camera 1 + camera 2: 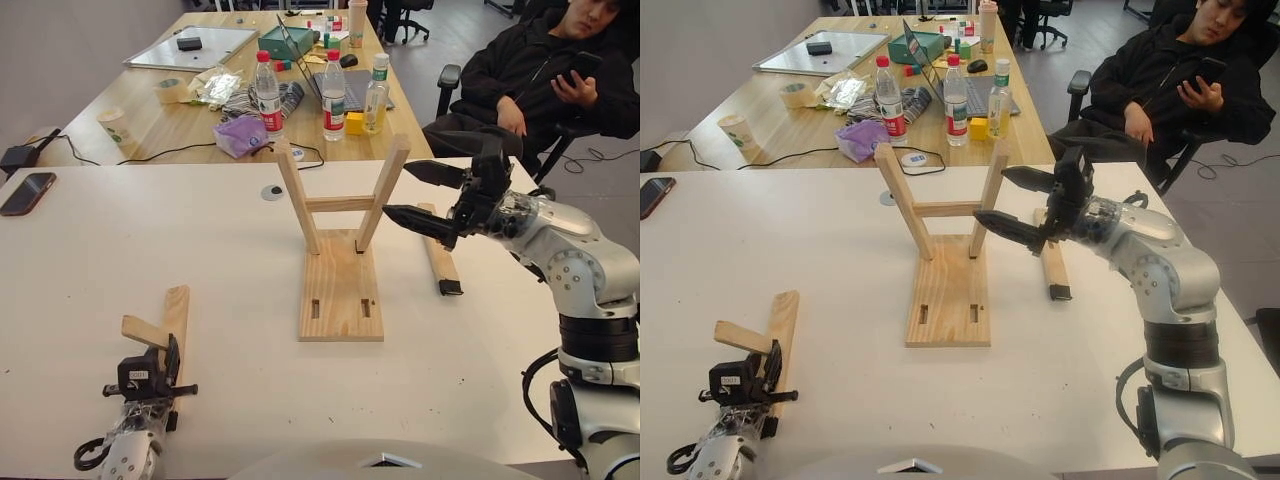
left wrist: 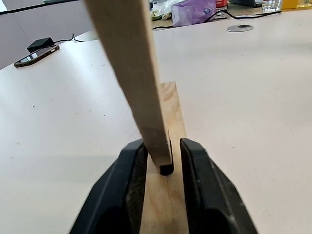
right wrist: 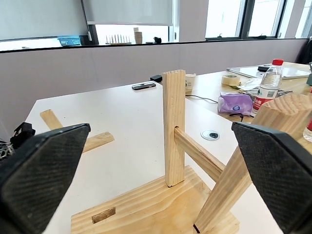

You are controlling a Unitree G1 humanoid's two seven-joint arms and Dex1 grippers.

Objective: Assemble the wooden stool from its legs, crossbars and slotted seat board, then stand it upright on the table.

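- Your right pincer (image 1: 400,192) hangs spread wide just right of the top of the right leg (image 1: 385,195). You cannot tell from these views whether a pad touches the wood.
- That leg and the left leg (image 1: 298,200) are joined by a crossbar (image 1: 340,204). They stand splayed in the far slots of the slotted seat board (image 1: 340,300).
- The board lies flat near the middle of the table (image 1: 150,250), and its two near slots are open.
- Just right of the board, toward the table's right edge, a loose leg (image 1: 440,260) lies flat below your right pincer.
- Your left pincer (image 2: 163,148) sits at the front left corner of the table, pinching a wooden bar (image 2: 131,63).
- That bar angles up from a second leg (image 1: 178,320), which lies flat on the table.
- Near the left edge lies a phone (image 1: 28,192).
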